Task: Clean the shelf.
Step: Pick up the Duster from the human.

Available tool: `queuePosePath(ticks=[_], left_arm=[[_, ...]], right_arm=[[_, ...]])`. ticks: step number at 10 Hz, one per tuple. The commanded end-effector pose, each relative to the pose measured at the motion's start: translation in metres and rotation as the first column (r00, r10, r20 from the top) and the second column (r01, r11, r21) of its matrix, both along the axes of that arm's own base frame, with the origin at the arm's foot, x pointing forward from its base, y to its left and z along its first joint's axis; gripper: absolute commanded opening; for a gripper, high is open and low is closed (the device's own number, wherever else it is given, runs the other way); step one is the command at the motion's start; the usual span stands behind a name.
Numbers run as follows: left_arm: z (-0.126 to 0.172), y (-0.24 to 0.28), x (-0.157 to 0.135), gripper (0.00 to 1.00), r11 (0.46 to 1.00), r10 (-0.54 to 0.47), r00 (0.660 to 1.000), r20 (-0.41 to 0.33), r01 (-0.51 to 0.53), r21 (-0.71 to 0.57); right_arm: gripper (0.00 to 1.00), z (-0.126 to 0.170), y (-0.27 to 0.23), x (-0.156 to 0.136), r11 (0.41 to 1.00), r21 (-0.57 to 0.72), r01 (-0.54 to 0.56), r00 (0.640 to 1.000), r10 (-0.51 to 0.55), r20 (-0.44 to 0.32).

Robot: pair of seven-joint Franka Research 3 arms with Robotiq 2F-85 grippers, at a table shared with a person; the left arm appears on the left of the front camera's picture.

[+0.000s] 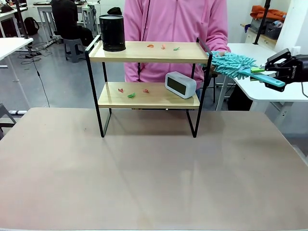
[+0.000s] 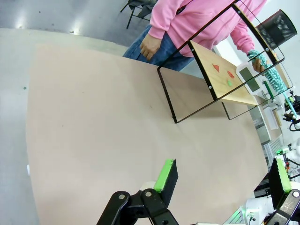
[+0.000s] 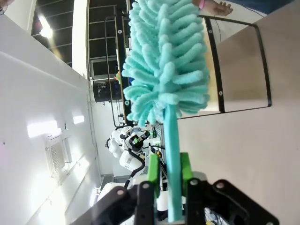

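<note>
The shelf stands at the far middle of the surface, with a person in pink just behind it. The right pincer pinches the handle of a teal duster, whose fluffy head sits just beside the top board's right end (small coloured scraps dot both boards). The left pincer hangs spread above bare surface.

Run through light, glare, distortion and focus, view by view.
Front view: soft, even light, a faint sheen on the table, the shelf sharp. Left wrist view: wide-angle lens bows the table's edge and tilts the shelf. Right wrist view: rolled sideways, glare on the white wall, the duster crisp.
</note>
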State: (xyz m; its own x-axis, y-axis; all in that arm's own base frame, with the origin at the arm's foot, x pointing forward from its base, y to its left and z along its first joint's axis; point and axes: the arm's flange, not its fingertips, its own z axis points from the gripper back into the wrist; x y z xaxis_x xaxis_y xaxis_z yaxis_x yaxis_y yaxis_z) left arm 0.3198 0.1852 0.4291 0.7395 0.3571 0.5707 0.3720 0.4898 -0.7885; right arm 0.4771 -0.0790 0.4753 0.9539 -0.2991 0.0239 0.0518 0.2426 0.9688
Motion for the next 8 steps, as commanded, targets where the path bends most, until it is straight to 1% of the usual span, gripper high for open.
queuePosePath(ticks=[1, 4, 6, 7, 8], left_arm=[[-0.001, -0.001, 0.001, 1.00, 1.000, -0.003, 0.999, 0.033, 0.003, -0.006], [-0.001, -0.001, 0.001, 1.00, 1.000, -0.003, 0.999, 0.033, 0.003, -0.006], [-0.001, -0.001, 0.001, 1.00, 1.000, -0.003, 0.999, 0.033, 0.003, -0.006], [-0.001, -0.001, 0.001, 1.00, 1.000, -0.003, 0.999, 0.033, 0.003, -0.006], [-0.001, -0.001, 0.001, 1.00, 1.000, -0.003, 0.999, 0.033, 0.003, -0.006]], right_arm=[[0.00, 0.004, 0.001, 0.000, 1.000, -0.022, -0.002, 1.000, 0.002, -0.002], [0.00, 0.001, 0.000, -0.002, 0.999, -0.031, -0.011, 1.000, 0.011, -0.006], [0.00, 0.003, -0.007, -0.009, 0.999, -0.038, -0.015, 1.000, 0.016, 0.017], [0.00, 0.011, -0.016, -0.025, 0.999, -0.040, -0.028, 0.998, 0.029, 0.050], [0.00, 0.024, -0.037, -0.059, 0.997, -0.071, -0.027, 0.994, 0.034, 0.105]])
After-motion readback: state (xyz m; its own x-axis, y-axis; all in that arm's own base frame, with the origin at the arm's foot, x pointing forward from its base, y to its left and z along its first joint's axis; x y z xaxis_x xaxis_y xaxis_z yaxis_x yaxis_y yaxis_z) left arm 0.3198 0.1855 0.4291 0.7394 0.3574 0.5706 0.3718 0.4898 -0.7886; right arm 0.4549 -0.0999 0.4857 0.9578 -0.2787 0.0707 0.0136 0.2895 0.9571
